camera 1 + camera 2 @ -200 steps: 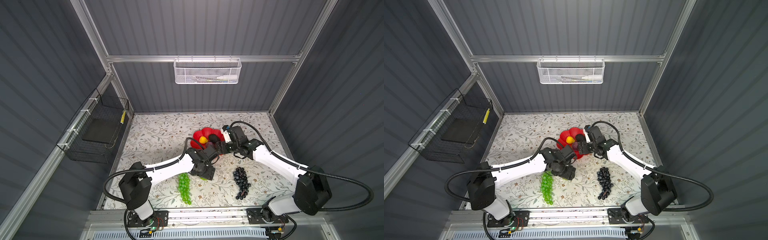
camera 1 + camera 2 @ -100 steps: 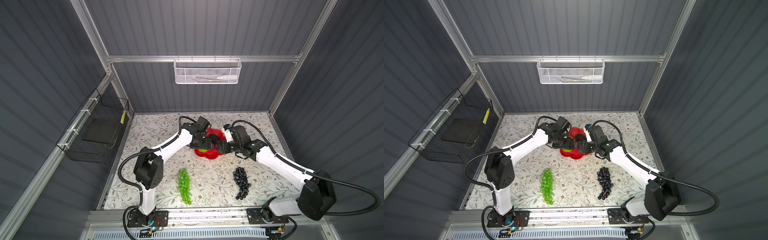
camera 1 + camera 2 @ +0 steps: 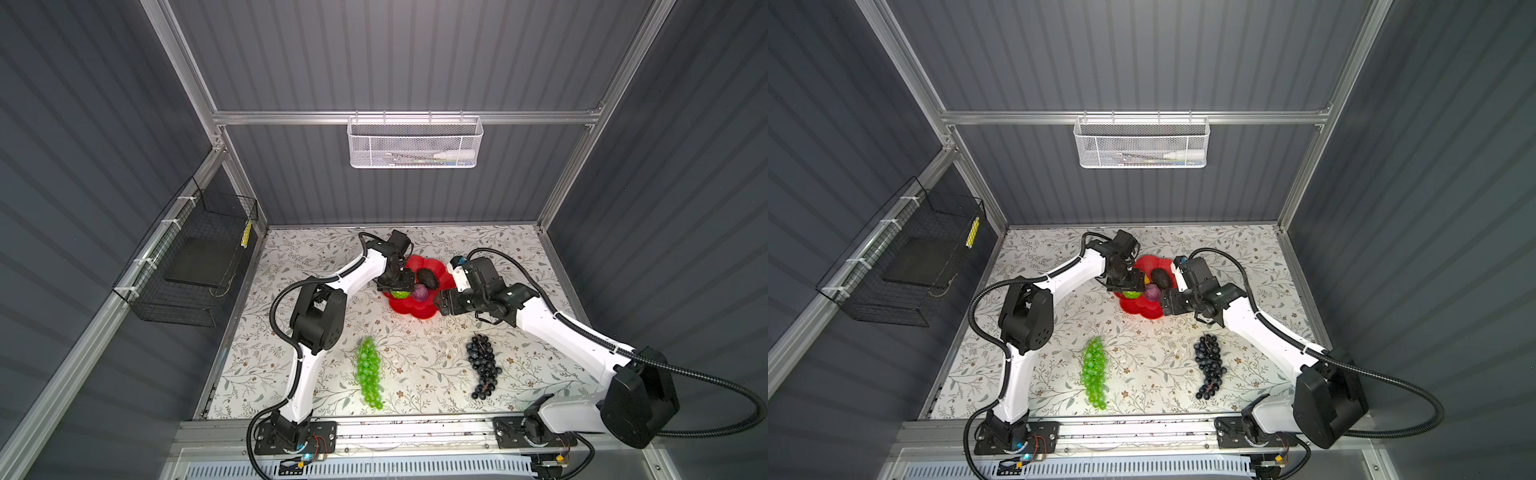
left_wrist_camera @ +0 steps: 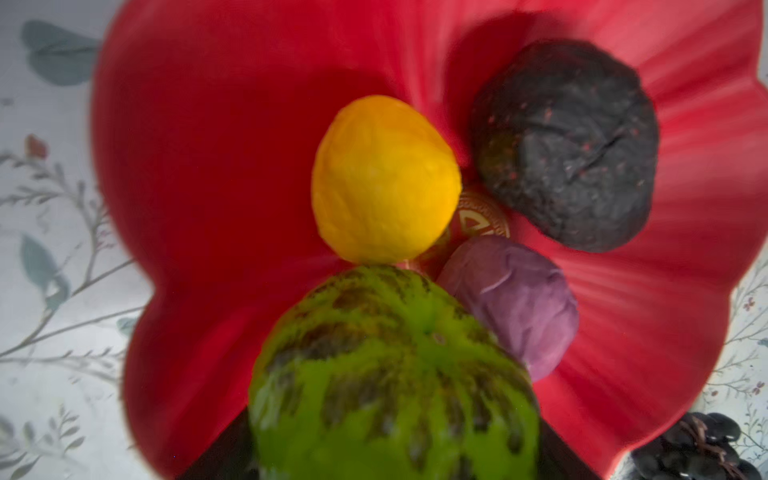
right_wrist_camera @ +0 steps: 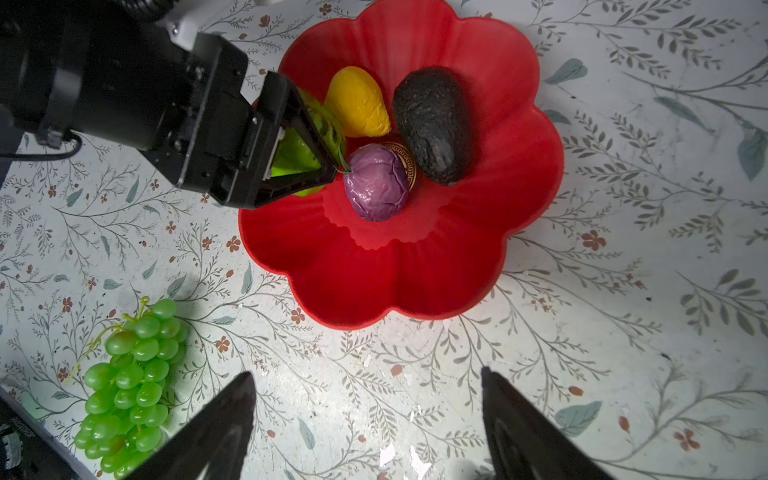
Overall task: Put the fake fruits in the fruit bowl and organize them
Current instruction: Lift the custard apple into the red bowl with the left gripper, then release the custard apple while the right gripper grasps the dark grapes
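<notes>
**Left gripper (image 3: 398, 286) at the fruit bowl (image 5: 395, 282), clasping the bright green bumpy fruit (image 4: 390, 374) beside the yellow pear (image 5: 357, 104).**
I see the pear, black avocado (image 5: 432, 124) and purple fruit (image 5: 376, 183) in the bowl. The green grape bunch (image 3: 368, 376) and dark grape bunch (image 3: 482, 365) lie on the table (image 3: 415, 357). The right gripper (image 5: 368, 399) is spread, empty, near the rim.

Blurred and cropped by the frame edge in the left wrist view: bright green bumpy fruit (image 4: 390, 374). Just a corner of the dark grape bunch (image 4: 702, 449) there. Same fruit half hidden behind the left gripper (image 5: 320, 162) in the right wrist view. Barely a sliver of yellow pear (image 3: 1147, 279) in a top view.
</notes>
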`<action>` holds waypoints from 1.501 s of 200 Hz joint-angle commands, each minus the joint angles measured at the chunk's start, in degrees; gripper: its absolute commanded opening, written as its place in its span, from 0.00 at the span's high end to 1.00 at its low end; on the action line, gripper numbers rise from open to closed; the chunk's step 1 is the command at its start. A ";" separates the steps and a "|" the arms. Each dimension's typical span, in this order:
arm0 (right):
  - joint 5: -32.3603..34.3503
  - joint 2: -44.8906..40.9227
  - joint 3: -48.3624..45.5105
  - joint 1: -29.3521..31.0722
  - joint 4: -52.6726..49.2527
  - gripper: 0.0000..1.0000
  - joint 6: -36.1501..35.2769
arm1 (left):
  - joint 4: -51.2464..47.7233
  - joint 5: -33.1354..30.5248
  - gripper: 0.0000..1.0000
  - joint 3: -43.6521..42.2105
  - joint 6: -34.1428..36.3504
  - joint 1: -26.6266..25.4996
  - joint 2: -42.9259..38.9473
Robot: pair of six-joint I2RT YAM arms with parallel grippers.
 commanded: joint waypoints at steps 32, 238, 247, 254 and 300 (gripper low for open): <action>-1.09 1.17 0.30 -0.25 -1.11 0.15 -0.05 | 0.74 3.80 0.43 3.77 0.25 -0.09 3.47; -1.56 0.51 -0.08 -0.41 -0.86 0.15 0.61 | 5.09 6.71 0.11 -1.51 -1.51 -0.11 -0.45; -1.48 0.40 -0.02 -0.37 -0.98 0.15 0.52 | 5.03 6.58 0.11 -1.42 -1.50 -0.11 -0.76; -1.47 0.31 0.07 -0.35 -1.07 0.15 0.43 | 5.01 6.38 0.10 -1.37 -1.56 -0.09 -1.12; -1.03 -1.23 1.21 -0.41 -1.84 0.15 0.08 | 4.97 5.47 0.03 -1.67 -1.73 -0.11 -4.62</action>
